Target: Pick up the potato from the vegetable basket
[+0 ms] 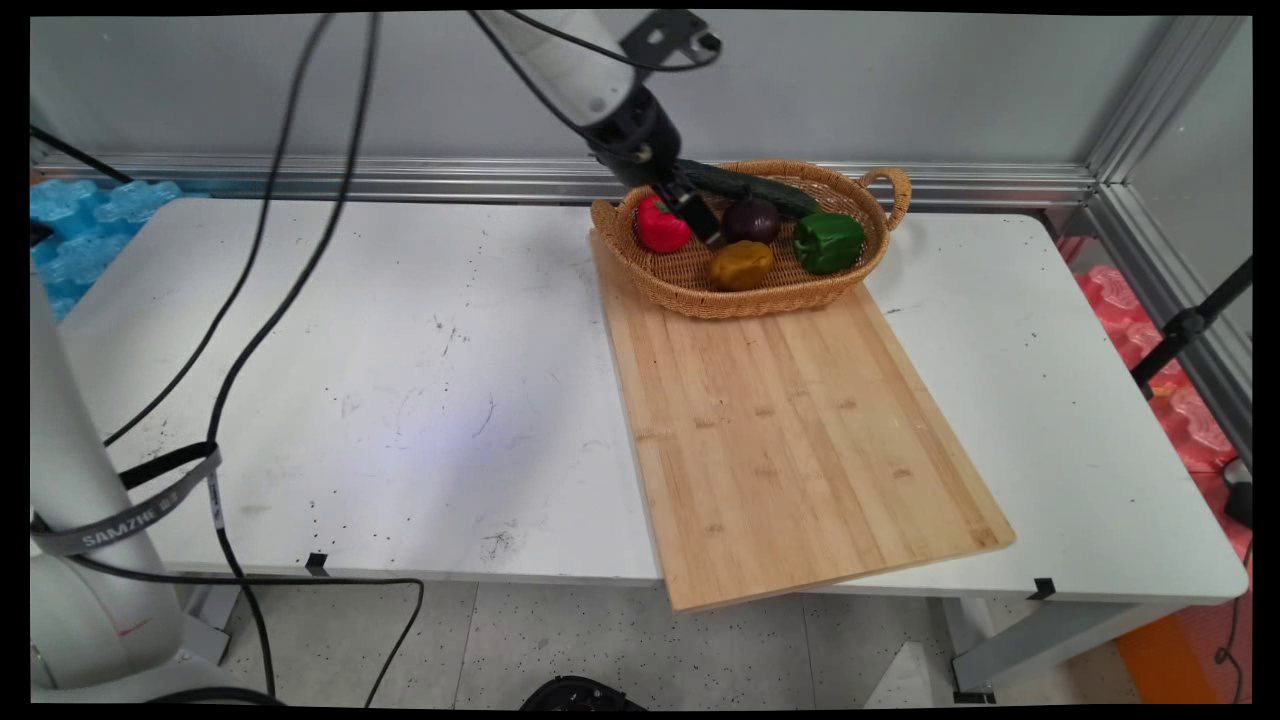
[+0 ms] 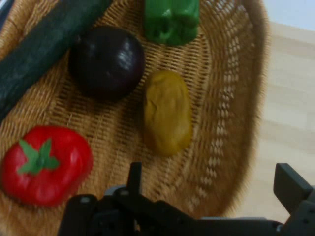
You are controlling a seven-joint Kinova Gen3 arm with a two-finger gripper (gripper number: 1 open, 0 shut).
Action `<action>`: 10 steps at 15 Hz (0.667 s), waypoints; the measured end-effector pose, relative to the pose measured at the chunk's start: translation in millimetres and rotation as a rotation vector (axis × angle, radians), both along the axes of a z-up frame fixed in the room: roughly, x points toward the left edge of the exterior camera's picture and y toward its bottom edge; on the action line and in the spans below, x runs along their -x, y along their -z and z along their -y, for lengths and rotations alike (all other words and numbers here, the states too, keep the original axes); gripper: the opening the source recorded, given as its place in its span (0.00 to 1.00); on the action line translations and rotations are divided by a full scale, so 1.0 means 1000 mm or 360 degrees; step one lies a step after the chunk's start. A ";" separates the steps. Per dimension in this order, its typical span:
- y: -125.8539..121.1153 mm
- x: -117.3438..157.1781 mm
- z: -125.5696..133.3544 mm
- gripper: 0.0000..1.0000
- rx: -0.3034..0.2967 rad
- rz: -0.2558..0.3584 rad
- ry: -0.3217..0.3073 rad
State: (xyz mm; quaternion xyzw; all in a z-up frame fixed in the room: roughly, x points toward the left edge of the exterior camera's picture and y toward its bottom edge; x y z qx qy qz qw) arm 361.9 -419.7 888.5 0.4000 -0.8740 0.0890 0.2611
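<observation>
Gripper [image 1: 697,212] hangs wide apart above the basket [image 1: 860,262], on a wooden board [image 1: 790,440] covering the white table [image 1: 400,400].

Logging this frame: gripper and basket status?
Gripper open, empty, above the wicker basket. Nearest: red tomato, then purple onion and yellow potato. Green pepper and cucumber beyond; nothing between the fingers.

White arm [image 1: 560,60]; black end effector [image 1: 690,205]; black cables [image 1: 290,250] hanging.
</observation>
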 end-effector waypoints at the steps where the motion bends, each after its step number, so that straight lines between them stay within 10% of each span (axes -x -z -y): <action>1: 0.006 0.006 0.008 1.00 -0.0005 0.0002 -0.0014; 10: 0.070 0.043 0.068 1.00 -0.0078 0.0049 -0.0113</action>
